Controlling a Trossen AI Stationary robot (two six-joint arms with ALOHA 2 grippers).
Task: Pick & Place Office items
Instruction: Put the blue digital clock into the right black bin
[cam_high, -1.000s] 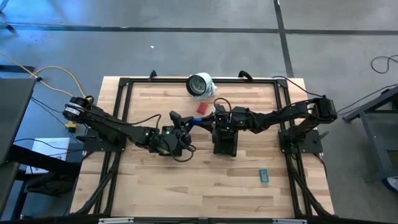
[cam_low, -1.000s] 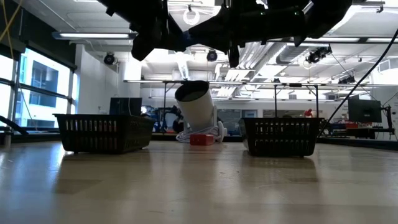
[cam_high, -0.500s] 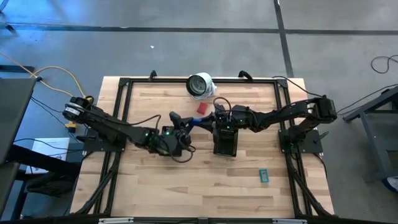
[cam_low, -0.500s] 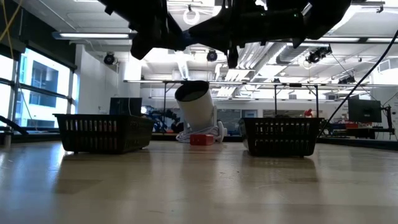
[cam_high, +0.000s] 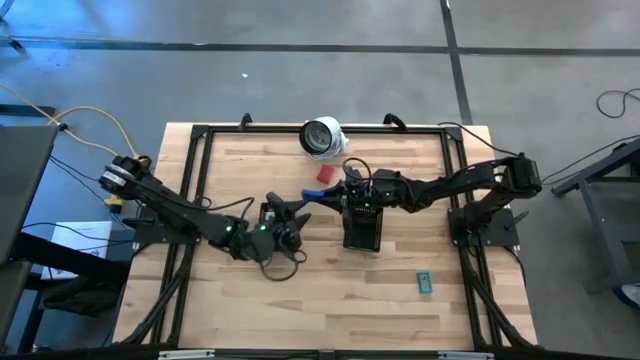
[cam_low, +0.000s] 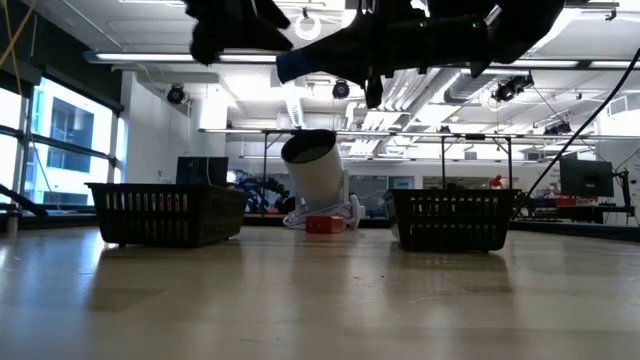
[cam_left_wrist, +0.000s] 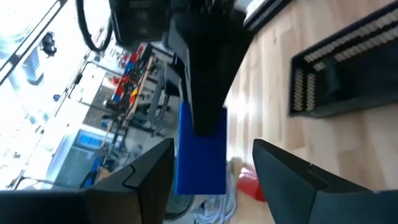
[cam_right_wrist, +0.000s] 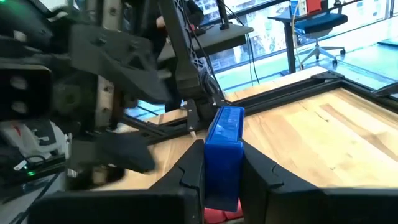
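A blue office item (cam_high: 313, 197) hangs in the air over the table's middle, with my right gripper (cam_high: 328, 194) shut on it. My left gripper (cam_high: 290, 210) stands open just to its left. In the left wrist view its fingers (cam_left_wrist: 134, 180) stand on either side of the blue item (cam_left_wrist: 200, 152) without touching it. A red item (cam_high: 324, 173) lies on the table beyond them. A teal item (cam_high: 424, 282) lies near the table's right near part. My right gripper pinches the blue item's two flat sides (cam_right_wrist: 222, 163) between its two fingers. The fingers come level from the table's right. The item sticks out past the fingertips toward my left gripper, lifted well clear of the table (cam_low: 300, 66).
A black mesh tray (cam_high: 362, 228) sits under my right gripper. The low view shows it (cam_low: 450, 218) with a second tray (cam_low: 165, 213) to the left. A white round object with a dark face (cam_high: 322, 136) lies at the far edge. The near half of the wood table (cam_high: 330, 310) lies mostly bare.
My left gripper has opened, let go of the blue item and drawn back a little. The blue item has stayed where it was, in my right gripper.
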